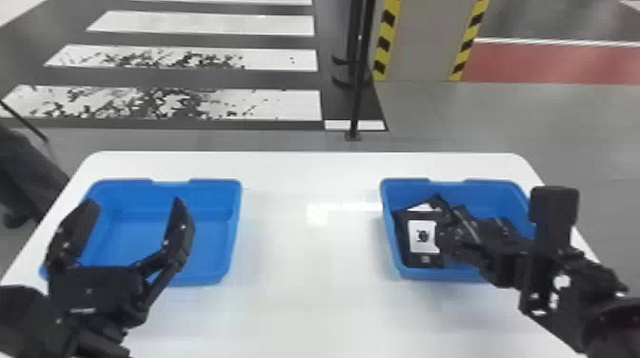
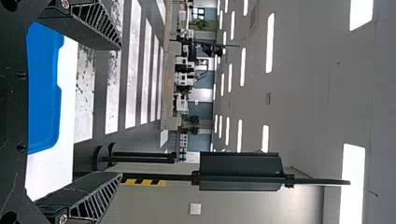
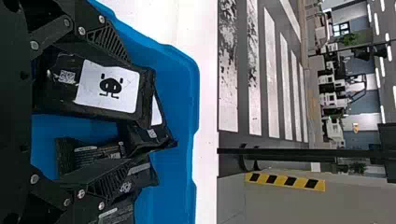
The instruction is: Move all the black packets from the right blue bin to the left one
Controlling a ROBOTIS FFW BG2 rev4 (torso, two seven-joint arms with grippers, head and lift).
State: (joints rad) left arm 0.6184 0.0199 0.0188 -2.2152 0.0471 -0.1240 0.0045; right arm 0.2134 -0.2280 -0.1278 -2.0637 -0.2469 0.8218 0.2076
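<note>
"White stripes [image 1: 285,107] are crossing the floor beyond the tabletop [image 1: 309,304], where we're seeing two bins standing well apart. Why are we spacing them so?"

"We're probably giving each arm its own side. Our left gripper [image 1: 134,203] is hovering at the left blue bin [image 1: 234,228], fingers spread wide, presumably leaving the other arm room."

"And our right gripper [image 3: 130,111]?"

"It's moving above the packets in the right blue bin [image 1: 388,231], fingers parted, one near the labelled black packet [image 3: 109,88]. We're judging that it's suiting a pinch across the packet's width, but we aren't seeing a firm hold."

"The other black packets [image 3: 145,173] are lying in that same bin, some overlapping, so we're expecting neighbours to snag."

"What are we missing?"

"Our right gripper is covering much of the heap in the head view, so we aren't managing a count. Its body is cutting off one end of the labelled packet in the right wrist view, and we aren't making out how close the nearby finger is to it."
</note>
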